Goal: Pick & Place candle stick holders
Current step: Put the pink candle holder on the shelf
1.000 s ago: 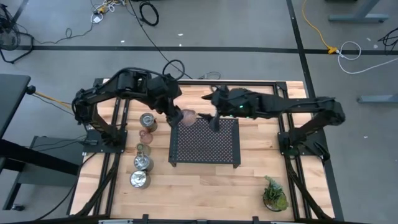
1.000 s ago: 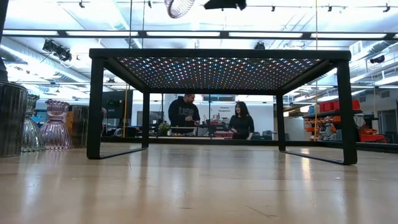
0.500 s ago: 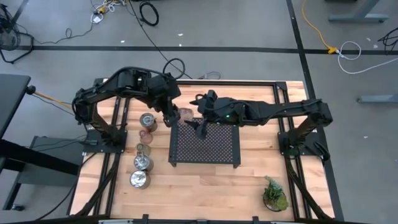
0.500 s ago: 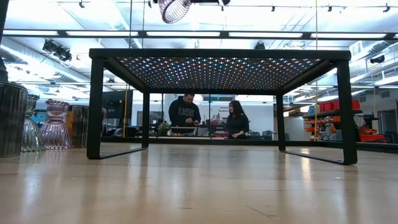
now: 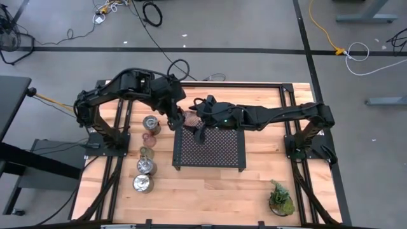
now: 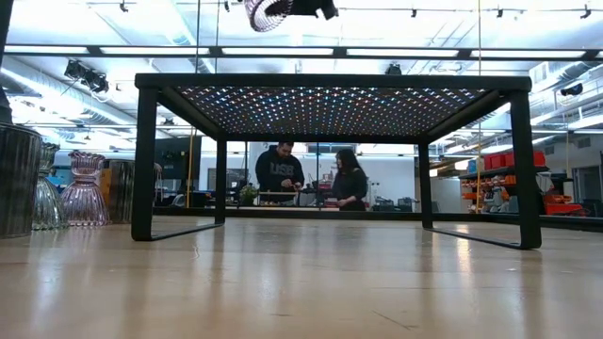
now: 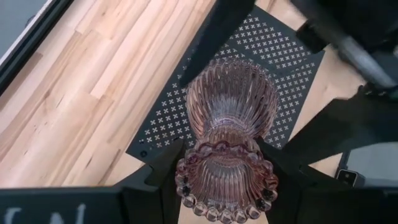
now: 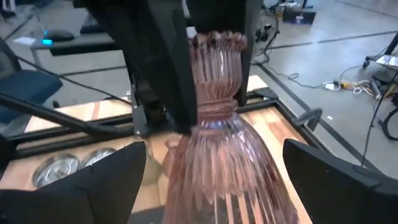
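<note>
A pink ribbed glass candle stick holder [image 7: 229, 124] hangs in the air over the far left corner of the black perforated tray [image 5: 213, 149], with my left gripper [image 5: 180, 119] shut on it. My right gripper [image 8: 217, 186] has come in from the table's right and is open. Its fingers stand on either side of the holder's flared end [image 8: 217, 168], with a gap on each side. The low view shows the held holder [image 6: 267, 11] at its top edge. Several other holders, silver [image 5: 151, 123] and glass [image 5: 149, 136], stand in a row on the table's left. My left gripper pinches the holder's beaded-rim end [image 7: 186, 177] between its two fingers, one on each side. The fingers slant down from the table's left and lie along the holder. The holder is lifted clear of the tray and tilted, its flared end [image 7: 231, 93] pointing away from the wrist.
The tray stands on legs in the middle of the table [image 5: 261, 184]. A small potted plant [image 5: 280, 198] sits at the near right corner. Bare wood lies near and right of the tray. In the low view, two people stand in the room beyond the table.
My right gripper has moved toward the table's left along the tray's far edge, up to the held holder, and now has its fingers on either side of the flared end. My left gripper has stayed in place with the holder.
</note>
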